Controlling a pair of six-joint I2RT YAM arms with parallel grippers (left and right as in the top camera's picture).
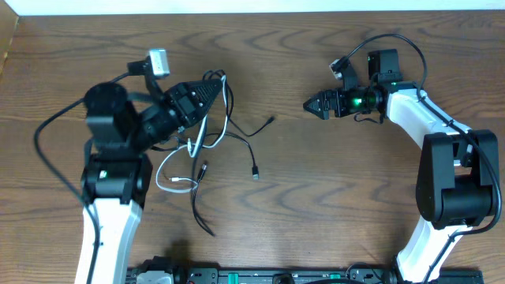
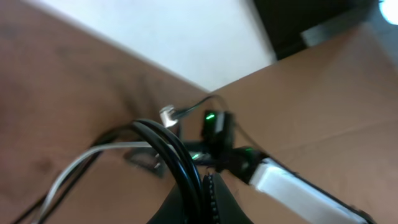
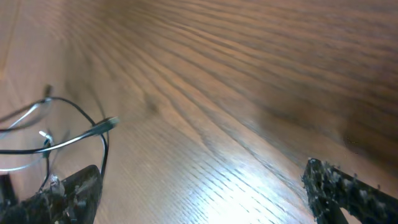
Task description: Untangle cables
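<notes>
On the brown wood-grain desk (image 1: 300,189), the left pincer (image 1: 215,88) is clamped on a thin black cord (image 1: 194,201) tangled with a thin white cord (image 1: 180,185) trailing below it. The right pincer (image 1: 312,104) hovers well apart, fingers spread.

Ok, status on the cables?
Left gripper: jaws shut on cables. Right gripper: jaws open, apart from them. Black and white strands looped together. Nothing blocking.
</notes>
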